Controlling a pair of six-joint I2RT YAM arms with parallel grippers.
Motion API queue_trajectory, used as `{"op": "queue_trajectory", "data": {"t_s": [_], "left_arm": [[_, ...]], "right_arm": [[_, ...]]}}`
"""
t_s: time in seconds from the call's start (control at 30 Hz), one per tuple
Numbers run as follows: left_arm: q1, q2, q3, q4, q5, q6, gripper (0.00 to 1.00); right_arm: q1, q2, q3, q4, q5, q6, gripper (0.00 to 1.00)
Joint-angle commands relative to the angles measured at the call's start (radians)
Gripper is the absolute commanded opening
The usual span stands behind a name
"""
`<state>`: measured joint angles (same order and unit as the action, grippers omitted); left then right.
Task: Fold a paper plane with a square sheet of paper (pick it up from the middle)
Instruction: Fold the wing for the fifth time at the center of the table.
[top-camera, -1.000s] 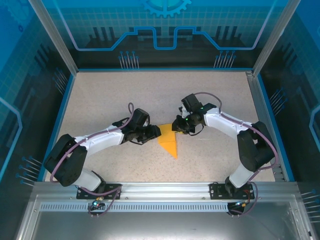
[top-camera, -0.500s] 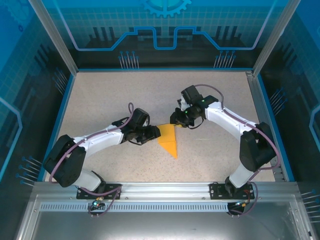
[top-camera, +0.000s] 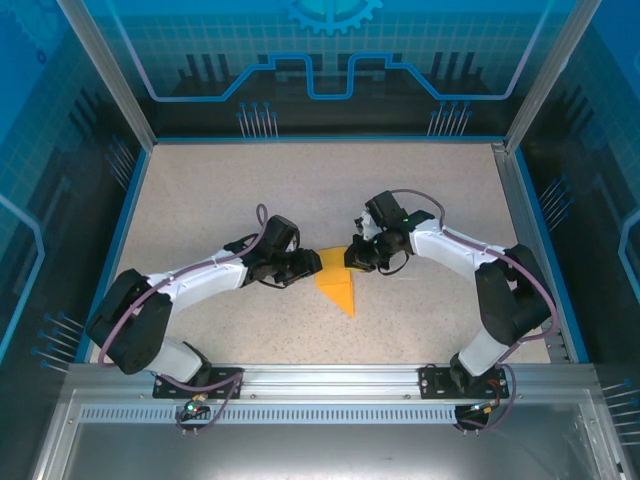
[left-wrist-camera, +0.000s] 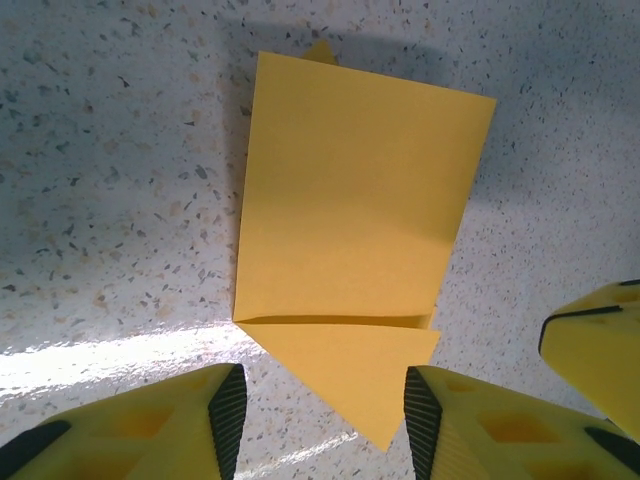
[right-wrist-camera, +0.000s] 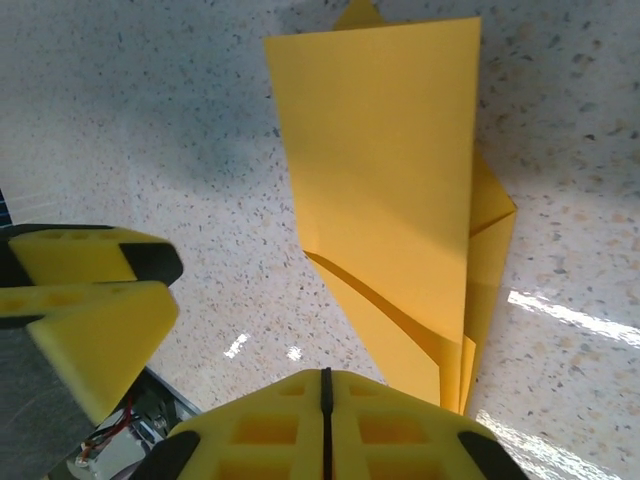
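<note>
The paper (left-wrist-camera: 350, 210) lies flat on the worktop (top-camera: 250, 190) between the two arms. It is folded into a wedge of several layers, with its long point toward the near edge.

The left fingers (top-camera: 308, 266) sit low at one side of it, about half open. Their pads stand on either side of a pointed corner without closing on it. The right fingers (right-wrist-camera: 330, 425) are pressed together with nothing between them, just beside the stacked edges on the other side. I can't tell whether they touch the paper.

To my eye this is feather-light, limp stuff. It would likely skate across the speckled top if nudged from one side only, and it will keep any crease a pinch leaves. One flap gapes a little along its fold, so the layers may spring apart. I'd pinch through all the layers near the middle of a folded edge, with the other fingers pinning the sheet down.
</note>
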<state>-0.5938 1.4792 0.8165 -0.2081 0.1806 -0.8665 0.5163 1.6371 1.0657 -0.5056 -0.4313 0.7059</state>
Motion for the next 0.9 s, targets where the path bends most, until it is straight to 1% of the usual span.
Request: {"op": "queue_trajectory", "data": {"t_s": [0.0, 0.2, 0.37, 0.6, 0.73, 0.87], "left_arm": [[-0.002, 0.031, 0.02, 0.014, -0.004, -0.018, 0.49], [-0.003, 0.073, 0.026, 0.031, 0.012, -0.026, 0.48], [-0.003, 0.097, 0.021, 0.051, 0.024, -0.036, 0.48], [-0.003, 0.137, 0.036, 0.062, 0.048, -0.045, 0.48], [-0.003, 0.15, 0.039, 0.063, 0.048, -0.055, 0.49], [-0.002, 0.165, 0.04, 0.075, 0.065, -0.075, 0.49]], "right_arm": [[-0.005, 0.02, -0.016, 0.033, -0.021, -0.025, 0.09], [-0.004, 0.08, -0.068, 0.103, -0.076, -0.017, 0.09], [-0.011, 0.113, -0.086, 0.109, -0.034, -0.039, 0.09], [-0.043, 0.167, -0.156, 0.194, -0.057, -0.04, 0.09], [-0.057, 0.177, -0.18, 0.222, -0.05, -0.046, 0.09], [-0.078, 0.178, -0.245, 0.269, -0.071, -0.041, 0.09]]}}
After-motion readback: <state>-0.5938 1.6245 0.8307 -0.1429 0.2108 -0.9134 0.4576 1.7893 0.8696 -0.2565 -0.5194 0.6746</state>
